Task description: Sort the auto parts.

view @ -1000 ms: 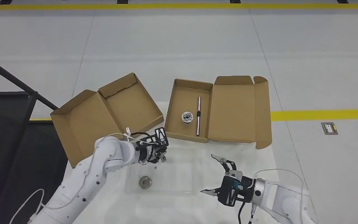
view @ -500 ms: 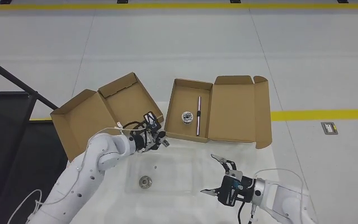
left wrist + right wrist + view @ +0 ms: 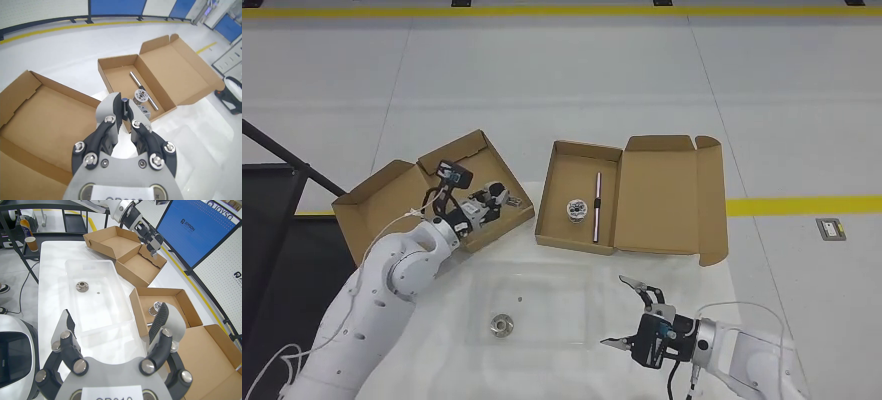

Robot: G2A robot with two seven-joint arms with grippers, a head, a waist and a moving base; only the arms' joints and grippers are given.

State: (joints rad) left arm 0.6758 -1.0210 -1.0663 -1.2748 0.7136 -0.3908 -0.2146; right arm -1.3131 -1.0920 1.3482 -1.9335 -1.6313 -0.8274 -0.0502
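We see a small dark metal pin [image 3: 124, 106] pinched between the jaws of the left gripper [image 3: 123, 103], which hangs over the open brown cardboard box on the left [image 3: 47, 113], at the side facing the second cardboard box [image 3: 121, 75]. The pin's long axis runs along the jaws. A flat round end shows at their tips, and the rest is hidden between the pads. A silver block [image 3: 145, 112] just behind the jaws is half covered, so we cannot tell where it rests. The second box holds a shiny steel rod [image 3: 143, 91] and a round flanged part [image 3: 140, 95]. A grey flanged disc [image 3: 82, 287] lies in the clear plastic bin [image 3: 88, 261] on the white surface [image 3: 51, 256]. The right gripper [image 3: 115, 311] hangs near the bin, with its jaws wide and holding nothing.
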